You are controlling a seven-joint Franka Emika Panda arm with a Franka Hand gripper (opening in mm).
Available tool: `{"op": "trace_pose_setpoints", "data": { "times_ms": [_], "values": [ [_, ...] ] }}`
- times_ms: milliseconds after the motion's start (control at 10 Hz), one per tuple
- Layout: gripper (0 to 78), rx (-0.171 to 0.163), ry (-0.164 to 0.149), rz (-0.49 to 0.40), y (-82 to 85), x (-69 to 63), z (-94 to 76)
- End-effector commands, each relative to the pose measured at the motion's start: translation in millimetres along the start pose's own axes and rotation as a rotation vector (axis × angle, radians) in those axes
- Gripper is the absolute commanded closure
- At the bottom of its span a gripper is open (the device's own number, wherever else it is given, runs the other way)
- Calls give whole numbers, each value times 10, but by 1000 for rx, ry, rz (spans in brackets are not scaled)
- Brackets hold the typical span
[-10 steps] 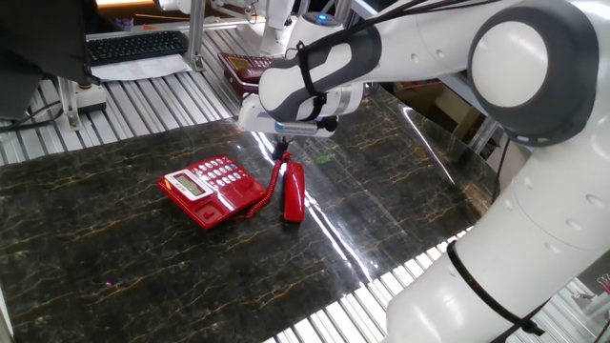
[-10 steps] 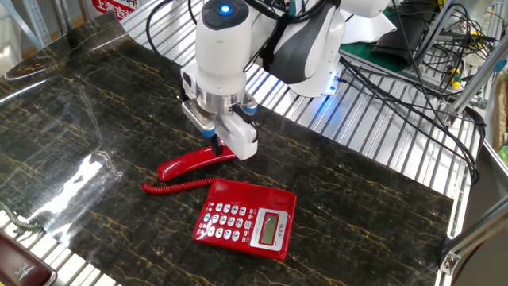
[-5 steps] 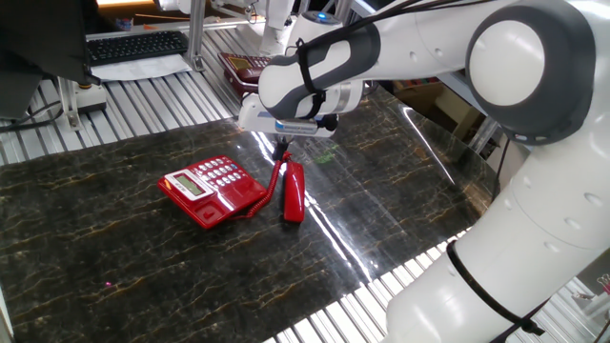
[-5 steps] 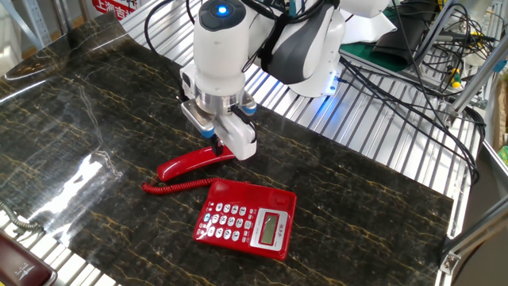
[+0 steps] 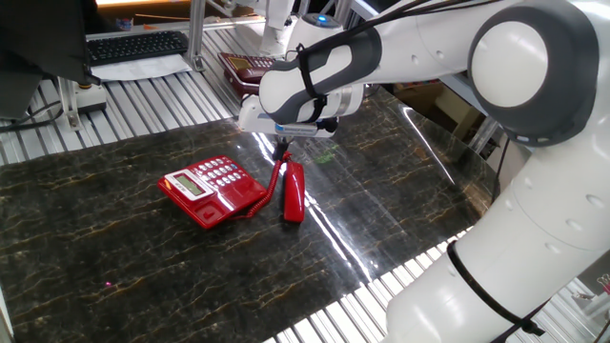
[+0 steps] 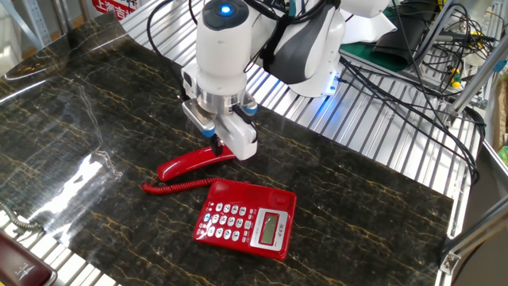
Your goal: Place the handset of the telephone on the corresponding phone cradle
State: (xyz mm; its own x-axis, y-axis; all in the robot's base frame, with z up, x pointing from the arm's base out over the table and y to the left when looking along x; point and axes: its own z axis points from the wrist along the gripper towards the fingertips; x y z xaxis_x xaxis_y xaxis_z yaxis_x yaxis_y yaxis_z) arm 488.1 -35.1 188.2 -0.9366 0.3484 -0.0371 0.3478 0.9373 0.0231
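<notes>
The bright red telephone (image 5: 205, 186) (image 6: 246, 218) sits on the dark marble table, keypad and display up. Its phone cradle (image 5: 217, 207) (image 6: 252, 194) is the bare red strip on the side facing the handset, with nothing on it. The handset (image 5: 293, 193) (image 6: 190, 164) lies flat on the table beside the phone, and its coiled cord (image 6: 178, 186) runs back to the base. My gripper (image 5: 283, 158) (image 6: 217, 148) points straight down at one end of the handset, its fingers shut and empty well above it. The white hand hides most of the fingers.
A dark maroon phone (image 5: 243, 65) (image 6: 20, 270) rests on the slatted metal surface off the marble. A keyboard (image 5: 138, 45) lies at the back left. Cables (image 6: 413, 48) hang behind the arm's base. Glare streaks cross the marble (image 5: 334, 233).
</notes>
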Motion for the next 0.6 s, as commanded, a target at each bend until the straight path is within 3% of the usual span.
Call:
{"op": "trace_pose_setpoints", "data": {
  "times_ms": [100, 300, 400, 600],
  "values": [
    [776, -2, -5, 7, -5, 1, -7],
    [776, -4, -16, -79, -200, 114, 78],
    [776, -30, 4, -53, -407, 194, 64],
    [776, -18, -2, 25, -537, 256, 27]
  ]
}}
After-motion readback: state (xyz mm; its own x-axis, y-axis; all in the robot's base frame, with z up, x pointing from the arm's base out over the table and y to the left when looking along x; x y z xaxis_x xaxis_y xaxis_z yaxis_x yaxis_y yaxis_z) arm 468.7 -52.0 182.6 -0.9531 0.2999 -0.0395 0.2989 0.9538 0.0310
